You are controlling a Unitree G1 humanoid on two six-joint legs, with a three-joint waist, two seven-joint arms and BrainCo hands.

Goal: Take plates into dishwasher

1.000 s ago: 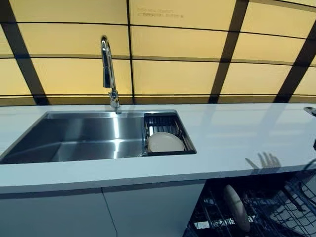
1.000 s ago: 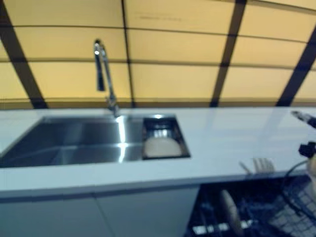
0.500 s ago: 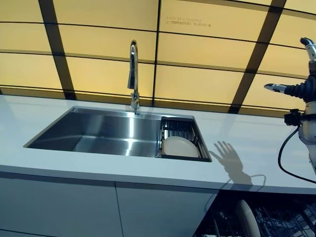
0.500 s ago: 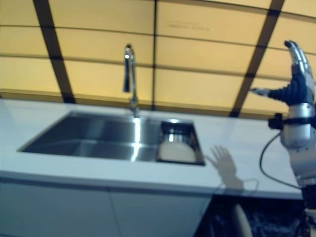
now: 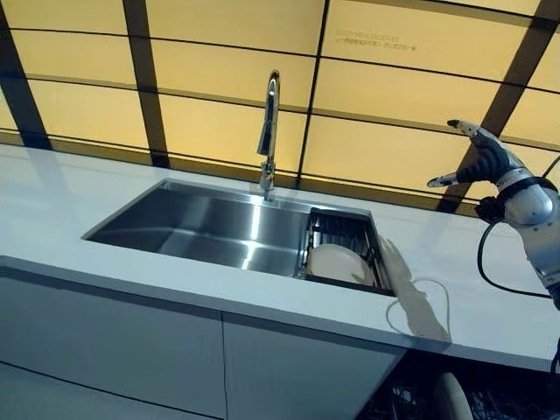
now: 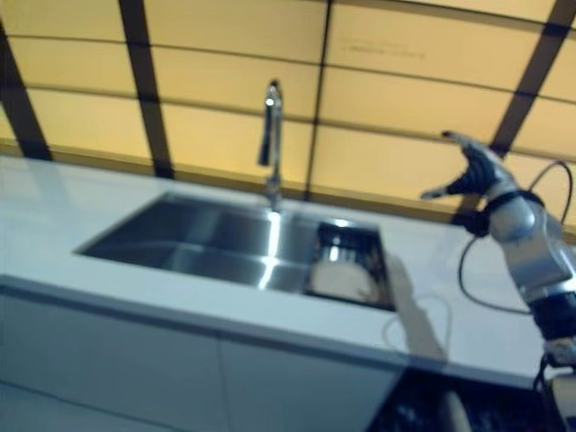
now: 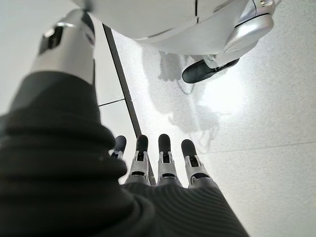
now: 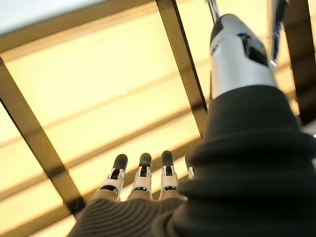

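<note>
— Where's your plate (image 5: 337, 262)?
— In the sink (image 5: 201, 229) rack, untouched. Your right hand (image 5: 479, 158) hangs high with fingers spread, empty.
— The risk?
— Reaching down, you might clip the faucet (image 5: 268, 131) or the surface (image 5: 455, 293).

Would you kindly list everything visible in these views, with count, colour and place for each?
Sink: one, steel, set in the counter.
Tap: one, chrome, behind the sink.
Rack: one, dark wire, at the sink's right end.
Plate in the rack: one, cream, lying in it.
Plate below the counter: one, cream, upright at the lower right; what holds it is cut off.
Counter: one, white, around the sink.
Cabinet doors: two, white, under the counter.
Wall panels: yellow, dark-framed, behind.
Right hand: open, raised over the counter's right part.
Left hand: open, pointing at the floor.
</note>
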